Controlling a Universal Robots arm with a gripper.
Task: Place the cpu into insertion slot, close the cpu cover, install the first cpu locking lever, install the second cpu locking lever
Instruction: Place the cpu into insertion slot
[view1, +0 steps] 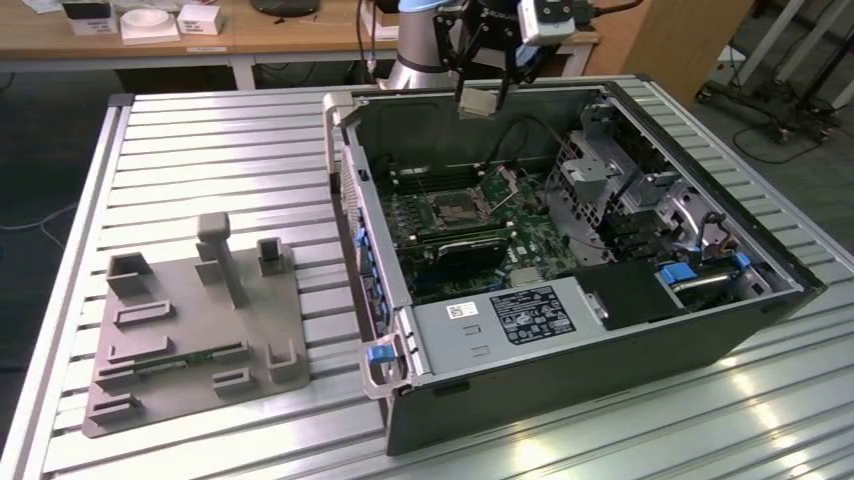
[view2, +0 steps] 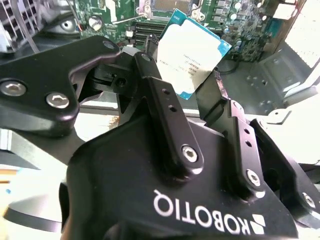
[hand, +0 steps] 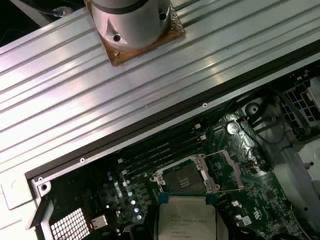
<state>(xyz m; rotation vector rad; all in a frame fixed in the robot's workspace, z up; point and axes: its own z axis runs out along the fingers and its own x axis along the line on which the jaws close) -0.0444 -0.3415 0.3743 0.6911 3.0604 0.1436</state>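
Tool (view2: 182, 70) around cpu (view2: 192, 47) above insertion slot (hand: 184, 177)

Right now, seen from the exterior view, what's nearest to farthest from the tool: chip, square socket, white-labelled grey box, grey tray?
1. The cpu, held in the tool above the case.
2. The insertion slot, on the board below.
3. The white-labelled grey box, at the case's front end.
4. The grey tray, outside the case, on the exterior view's left.
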